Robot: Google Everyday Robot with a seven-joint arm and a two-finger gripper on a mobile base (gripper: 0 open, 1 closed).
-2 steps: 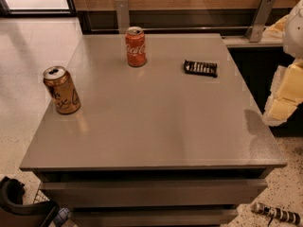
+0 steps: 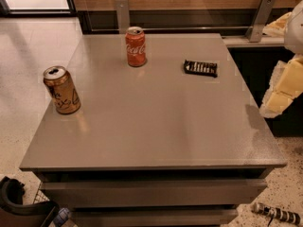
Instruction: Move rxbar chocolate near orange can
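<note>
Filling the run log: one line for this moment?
gripper right of grey table | black-wrapped flat rxbar chocolate back right, untouched | golden-orange metal orange can upright, left edge | far apart

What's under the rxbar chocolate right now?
The rxbar chocolate lies flat on the grey table; the patch beneath it is covered. The gripper is off the table's right edge.

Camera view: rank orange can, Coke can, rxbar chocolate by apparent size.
1. orange can, looks largest, but it is nearer the camera, so its lead over the Coca-Cola can is unsure.
2. Coca-Cola can.
3. rxbar chocolate, smallest.
The gripper is at the right edge, beside the table.
</note>
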